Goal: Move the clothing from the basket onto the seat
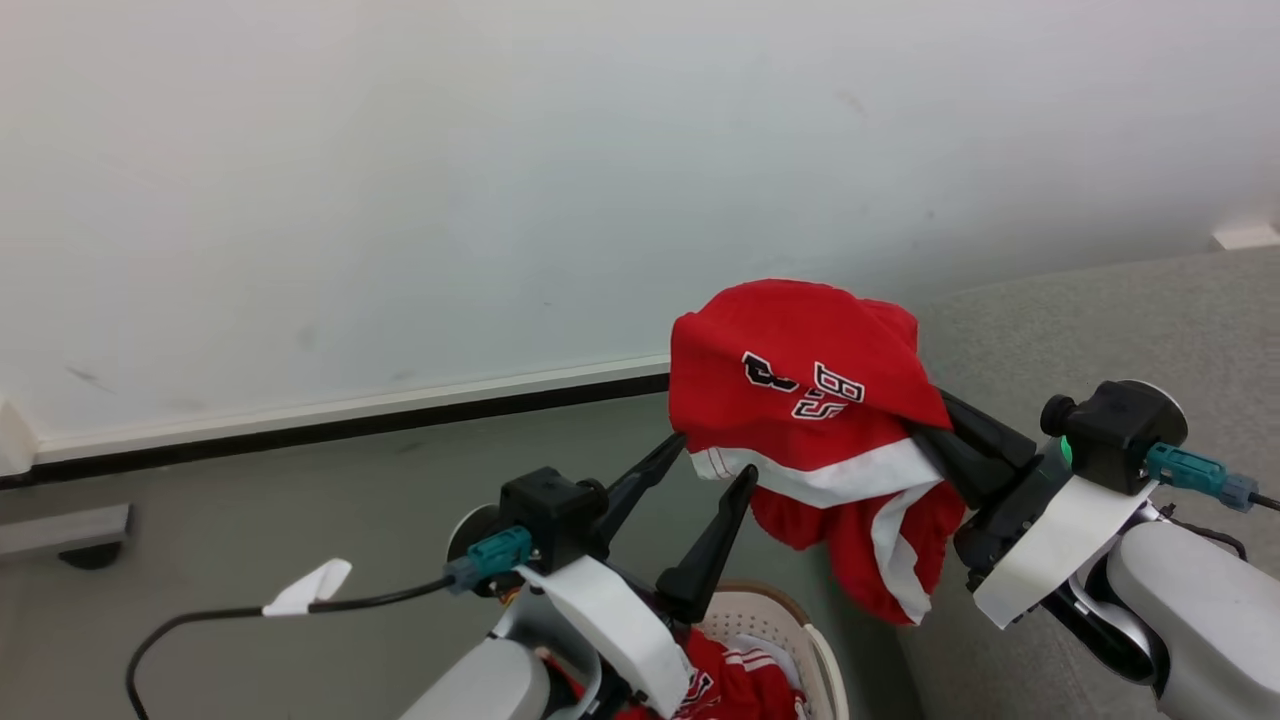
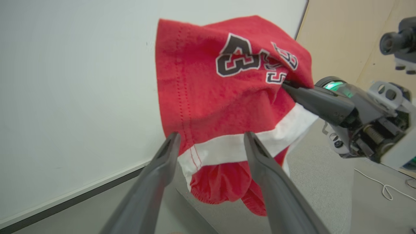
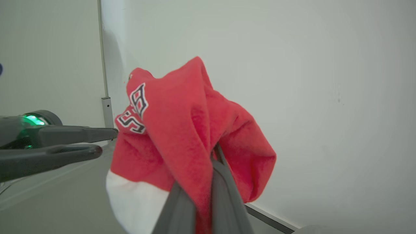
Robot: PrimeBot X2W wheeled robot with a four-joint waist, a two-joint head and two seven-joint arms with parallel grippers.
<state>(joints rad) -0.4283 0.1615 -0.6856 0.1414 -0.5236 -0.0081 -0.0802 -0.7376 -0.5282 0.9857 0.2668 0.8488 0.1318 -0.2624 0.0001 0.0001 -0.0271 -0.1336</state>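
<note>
place: staged living-room test space | cues: bare white wall [image 1: 400, 200], grey sofa [image 1: 1100, 320], laundry basket [image 1: 775, 612]

Left claw [image 1: 715, 455] splayed wide, right claw [image 3: 216, 153] clamped

A plain white wall [image 1: 400, 180] carries a few faint scuffs. Along its foot runs a pale baseboard [image 1: 350, 408] with a dark strip beneath, meeting a grey-green floor [image 1: 250, 520]. Beside the wall stands a tan panel [image 2: 344, 39].
</note>
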